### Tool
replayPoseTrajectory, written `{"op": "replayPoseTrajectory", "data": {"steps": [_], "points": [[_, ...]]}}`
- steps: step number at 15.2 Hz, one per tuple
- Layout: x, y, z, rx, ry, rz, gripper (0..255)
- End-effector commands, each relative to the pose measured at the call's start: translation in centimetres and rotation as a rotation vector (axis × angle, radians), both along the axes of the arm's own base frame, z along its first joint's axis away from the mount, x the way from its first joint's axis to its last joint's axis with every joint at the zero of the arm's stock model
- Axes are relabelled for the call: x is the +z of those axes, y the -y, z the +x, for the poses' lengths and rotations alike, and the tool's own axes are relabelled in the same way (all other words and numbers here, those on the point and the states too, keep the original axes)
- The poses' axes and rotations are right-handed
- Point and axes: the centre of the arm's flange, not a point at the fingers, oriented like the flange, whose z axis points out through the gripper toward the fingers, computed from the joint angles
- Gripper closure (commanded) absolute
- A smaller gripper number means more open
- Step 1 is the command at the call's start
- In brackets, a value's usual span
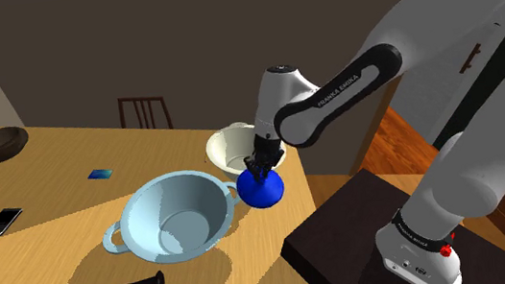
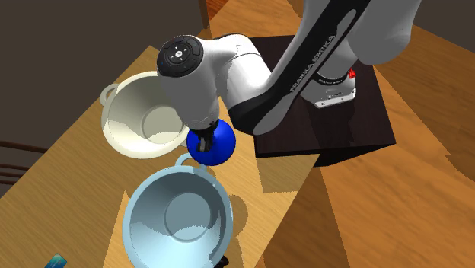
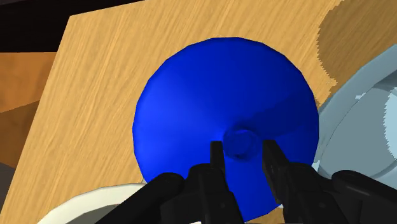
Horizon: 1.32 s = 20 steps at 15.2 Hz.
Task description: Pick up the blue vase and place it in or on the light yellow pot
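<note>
So the blue vase (image 1: 266, 193) is sitting on the wooden table (image 1: 54, 200), about the middle of the shoulder view. It's squeezed in between the cream pot (image 1: 225, 147) just above it and the pale blue pot (image 1: 146, 203) to its lower left. The gripper (image 3: 243, 147) is right over it, jaws apart on either side of the little neck with a sliver of gap each side, not clamping.

The blue vase (image 1: 267, 191) has a round, deep blue body and a short narrow neck; it stands upright on the wooden table (image 1: 53, 191), near the table's edge; the light yellow pot (image 1: 220, 150), pale cream and wide with small side handles, stands upright just beside the vase.
</note>
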Motion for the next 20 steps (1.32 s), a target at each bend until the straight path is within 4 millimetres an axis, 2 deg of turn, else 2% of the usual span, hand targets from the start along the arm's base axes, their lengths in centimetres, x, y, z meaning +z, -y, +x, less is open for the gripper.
{"op": "replayPoseTrajectory", "data": {"steps": [1,10,20], "points": [[1.0,0.0,0.0,0.000,0.000,0.000,255],[5.7,0.0,0.0,0.000,0.000,0.000,255],[8.0,6.8,11.1,0.000,0.000,0.000,255]]}}
